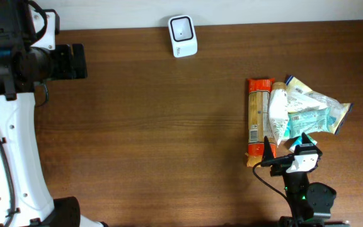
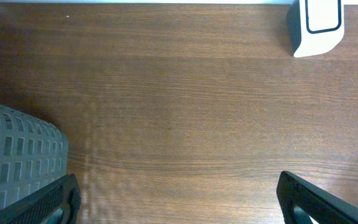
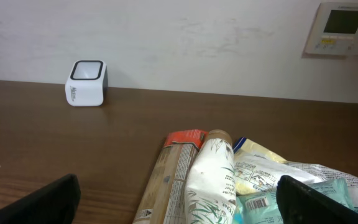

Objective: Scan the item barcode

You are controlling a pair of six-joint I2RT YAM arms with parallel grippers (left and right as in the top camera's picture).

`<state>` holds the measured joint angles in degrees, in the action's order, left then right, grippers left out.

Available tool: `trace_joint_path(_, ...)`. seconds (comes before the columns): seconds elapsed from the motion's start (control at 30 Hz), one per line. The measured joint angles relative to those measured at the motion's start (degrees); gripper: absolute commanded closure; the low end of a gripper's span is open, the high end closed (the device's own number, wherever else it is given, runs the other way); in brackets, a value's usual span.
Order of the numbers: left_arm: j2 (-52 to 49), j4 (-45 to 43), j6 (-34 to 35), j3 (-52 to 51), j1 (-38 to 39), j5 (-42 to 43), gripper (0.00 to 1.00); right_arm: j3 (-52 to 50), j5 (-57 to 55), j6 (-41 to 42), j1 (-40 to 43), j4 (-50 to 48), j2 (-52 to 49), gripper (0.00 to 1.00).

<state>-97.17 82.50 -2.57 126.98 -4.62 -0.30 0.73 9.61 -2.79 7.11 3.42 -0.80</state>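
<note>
The white barcode scanner (image 1: 183, 36) stands at the table's back edge, also visible in the left wrist view (image 2: 316, 25) and the right wrist view (image 3: 86, 83). A pile of items lies at the right: a long pasta pack with orange ends (image 1: 258, 120), a white pouch with green leaves (image 1: 278, 113) and a teal packet (image 1: 307, 120) bearing a barcode (image 3: 261, 203). My right gripper (image 1: 287, 149) hovers open just in front of the pile, its fingers (image 3: 42, 202) wide apart before the pouch (image 3: 211, 180) without touching it. My left gripper (image 1: 79, 61) is open and empty at the far left (image 2: 179, 202).
A yellow-and-white bag (image 1: 307, 94) lies at the back of the pile. The left arm's white body (image 1: 11, 157) fills the left side. A grey mesh surface (image 2: 17, 162) shows below the left gripper. A control panel (image 3: 342, 28) hangs on the wall.
</note>
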Motion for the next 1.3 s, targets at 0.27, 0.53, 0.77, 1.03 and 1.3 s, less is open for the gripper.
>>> trace_joint_path(0.27,5.42,-0.13,0.0,-2.47,4.79,-0.15,0.01,0.0,0.0,0.0,0.0,0.0,0.0,0.01)
trace_joint_path(0.53,26.45,-34.58,0.0,-42.82,8.07,-1.81,0.01,0.0,0.04,0.0,0.0,0.02,0.11,0.01)
trace_joint_path(0.77,48.3,-74.18,0.04,-84.48,8.63,-2.97,0.01,0.0,0.02,0.0,0.0,0.0,0.13,0.01)
trace_joint_path(1.03,69.09,-89.26,0.07,-110.95,8.63,-3.17,0.01,0.0,0.02,-0.04,0.0,0.02,0.11,0.01)
trace_joint_path(1.3,86.12,-92.8,0.07,-123.91,8.63,-3.41,0.01,0.0,0.02,0.0,0.0,0.02,0.17,0.01)
